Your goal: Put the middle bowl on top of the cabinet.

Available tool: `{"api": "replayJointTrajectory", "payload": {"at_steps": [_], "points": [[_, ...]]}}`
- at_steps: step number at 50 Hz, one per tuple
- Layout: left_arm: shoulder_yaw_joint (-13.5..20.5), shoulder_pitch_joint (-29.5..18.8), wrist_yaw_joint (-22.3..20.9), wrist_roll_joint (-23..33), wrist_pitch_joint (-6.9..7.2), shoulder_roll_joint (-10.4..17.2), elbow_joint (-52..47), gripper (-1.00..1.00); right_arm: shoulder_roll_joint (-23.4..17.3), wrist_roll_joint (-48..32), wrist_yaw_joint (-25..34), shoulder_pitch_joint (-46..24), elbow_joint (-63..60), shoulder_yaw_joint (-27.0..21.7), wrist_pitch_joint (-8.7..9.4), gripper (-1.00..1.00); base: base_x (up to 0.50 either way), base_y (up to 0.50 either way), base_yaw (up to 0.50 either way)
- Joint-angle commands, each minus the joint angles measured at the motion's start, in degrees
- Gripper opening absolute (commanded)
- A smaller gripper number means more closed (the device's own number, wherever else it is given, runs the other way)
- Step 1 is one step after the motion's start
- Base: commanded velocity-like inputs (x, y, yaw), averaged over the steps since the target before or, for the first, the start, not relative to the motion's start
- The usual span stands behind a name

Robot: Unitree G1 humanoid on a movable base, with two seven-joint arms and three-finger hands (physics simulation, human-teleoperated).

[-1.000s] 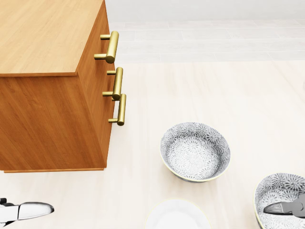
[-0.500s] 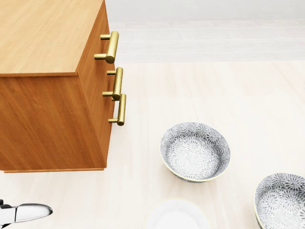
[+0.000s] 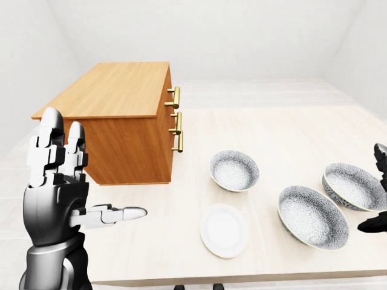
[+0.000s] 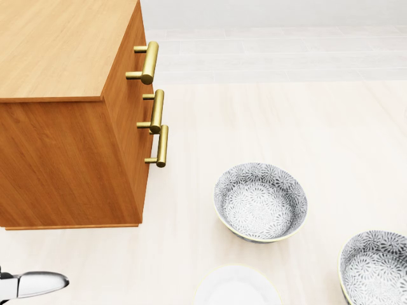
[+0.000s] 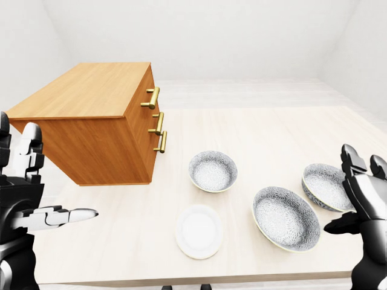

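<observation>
Nearest, low at the left-eye view's left, the left hand (image 3: 57,199) is raised palm-in. Its fingers (image 3: 51,139) are upright and apart, thumb out sideways, holding nothing. At the right-eye view's right edge the right hand (image 5: 369,205) is likewise spread and empty, just beside the rightmost bowl (image 5: 326,186).

Next on the pale tabletop (image 5: 272,139) lie a white plate (image 5: 198,231) and, to its right, the middle bowl (image 5: 285,219), upright and untouched. It looks like glazed ceramic w/ a grey floral print: prob. stiff, fairly heavy, slick and breakable. The rim is the likely hold, thumb inside and fingers under the outer wall (the low sloping sides offer little else).

Farther off sits the leftmost bowl (image 5: 211,170), then the wooden cabinet (image 3: 121,103) w/ brass handles (image 3: 175,115), its top bare.

Vs. 1.0 s ago, a dark finger over the bottom-right bowl in the head view is gone. The left fingertip at bottom left sits slightly lower, and the camera hasn't moved.
</observation>
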Motion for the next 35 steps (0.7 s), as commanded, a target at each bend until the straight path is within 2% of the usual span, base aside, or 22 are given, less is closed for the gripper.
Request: {"api": "replayJointTrajectory", "payload": {"at_steps": [1,9,15,22,35], "points": [[-0.03,0.01,-0.14,0.13,0.00,-0.09,-0.13,1.00,-5.46,1.09,0.67,-3.48,6.81,-1.52,0.83,1.00,0.00,0.00,0.00],[-0.20,-0.02,0.02,0.28,0.00,-0.17,0.14,1.00,-8.92,0.57,-2.24,-5.70,14.38,0.56,2.11,1.00,0.00,0.00,0.00],[-0.16,-0.20,0.12,0.23,0.00,-0.11,0.51,1.00,-11.41,1.14,-6.72,-7.89,21.56,3.06,2.80,1.00,0.00,0.00,0.00],[-0.62,-0.05,0.26,0.61,0.00,-0.15,0.82,1.00,-14.29,2.13,-11.17,-9.47,29.11,5.39,3.20,1.00,0.00,0.00,0.00],[-0.75,-0.10,0.51,0.75,0.00,-0.08,0.58,1.00,-17.70,5.67,-15.22,-10.45,37.07,7.46,3.33,1.00,0.00,0.00,0.00]]}}
